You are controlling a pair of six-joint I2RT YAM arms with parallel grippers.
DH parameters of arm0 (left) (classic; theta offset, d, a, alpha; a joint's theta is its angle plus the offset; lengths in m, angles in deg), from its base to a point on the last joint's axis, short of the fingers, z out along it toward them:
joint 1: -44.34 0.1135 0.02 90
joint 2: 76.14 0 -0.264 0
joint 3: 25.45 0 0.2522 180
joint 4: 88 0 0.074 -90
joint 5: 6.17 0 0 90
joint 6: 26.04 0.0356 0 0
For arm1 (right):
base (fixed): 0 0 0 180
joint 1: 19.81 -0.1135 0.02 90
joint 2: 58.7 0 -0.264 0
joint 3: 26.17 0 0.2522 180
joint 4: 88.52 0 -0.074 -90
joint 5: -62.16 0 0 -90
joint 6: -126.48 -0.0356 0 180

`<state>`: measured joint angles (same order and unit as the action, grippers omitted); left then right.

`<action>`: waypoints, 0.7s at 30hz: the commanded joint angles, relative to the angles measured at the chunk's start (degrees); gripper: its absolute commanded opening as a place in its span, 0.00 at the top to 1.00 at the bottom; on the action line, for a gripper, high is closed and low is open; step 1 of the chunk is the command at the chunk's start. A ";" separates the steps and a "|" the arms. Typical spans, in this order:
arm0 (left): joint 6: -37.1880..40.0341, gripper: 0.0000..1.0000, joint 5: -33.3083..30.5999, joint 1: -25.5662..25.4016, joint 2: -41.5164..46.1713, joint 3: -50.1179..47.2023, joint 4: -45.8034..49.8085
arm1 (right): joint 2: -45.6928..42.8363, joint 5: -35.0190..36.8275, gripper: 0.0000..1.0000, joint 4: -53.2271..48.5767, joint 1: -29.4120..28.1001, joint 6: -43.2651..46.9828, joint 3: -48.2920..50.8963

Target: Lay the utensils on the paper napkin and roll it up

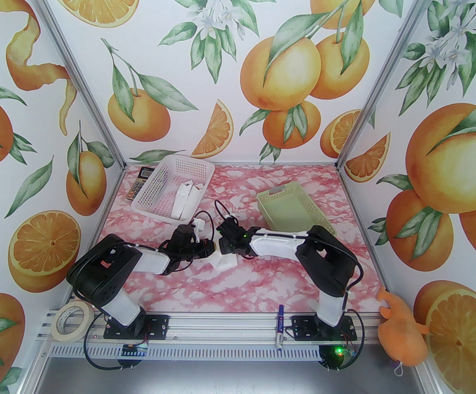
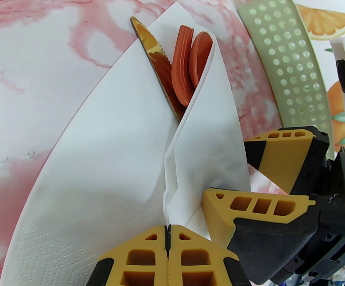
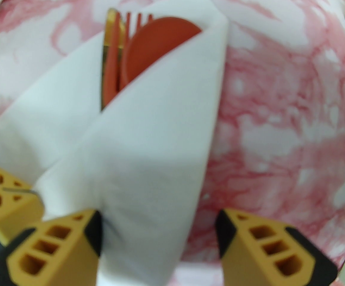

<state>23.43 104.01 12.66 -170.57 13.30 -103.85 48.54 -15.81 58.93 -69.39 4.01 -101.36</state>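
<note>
Mid-table, just ahead of both arms, paper napkin point(image 2: 107, 165) lies on pink marble table point(image 1: 262, 289), both sides folded in over the utensils point(image 2: 187, 61). Heads poke out the far open end: serrated knife point(image 2: 148, 48) leftmost, orange-red fork point(image 2: 180, 64) next, orange-red spoon point(image 2: 201, 55) against the right flap. Handles are hidden in the paper. Left gripper point(image 2: 167, 230) is fully closed, pinching the bunched near end of the napkin where the folds meet. Right gripper point(image 3: 159, 237) has jaws apart, straddling the near end of the right flap: one finger point(image 3: 71, 243) at the paper's edge, the other over bare table, clear of the paper, gripping nothing. Green perforated basket point(image 1: 295, 211) sits beyond to the right, apart from the napkin. White basket point(image 1: 172, 191) is far left with white folded pieces inside, calculator point(image 1: 136, 183) beside it near the back-left corner. Blue-and-white marker point(image 1: 280, 327) lies on the front rail, tape roll point(image 1: 70, 322) front left, orange plush point(image 1: 402, 335) front right.
</note>
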 commanded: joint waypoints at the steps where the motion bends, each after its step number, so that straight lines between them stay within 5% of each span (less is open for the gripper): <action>1: 0.19 1.00 -0.84 -0.02 -1.03 -1.52 6.71 | 1.34 1.72 0.35 -8.36 1.33 0.29 3.15; 21: 0.17 1.00 -0.76 0.13 -1.10 -1.72 6.49 | -0.55 0.20 0.51 -8.24 1.84 0.31 4.38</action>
<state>23.43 105.30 12.29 -170.68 13.30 -103.82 47.30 -16.48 59.72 -69.02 4.44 -99.74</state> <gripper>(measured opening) 0.058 0.496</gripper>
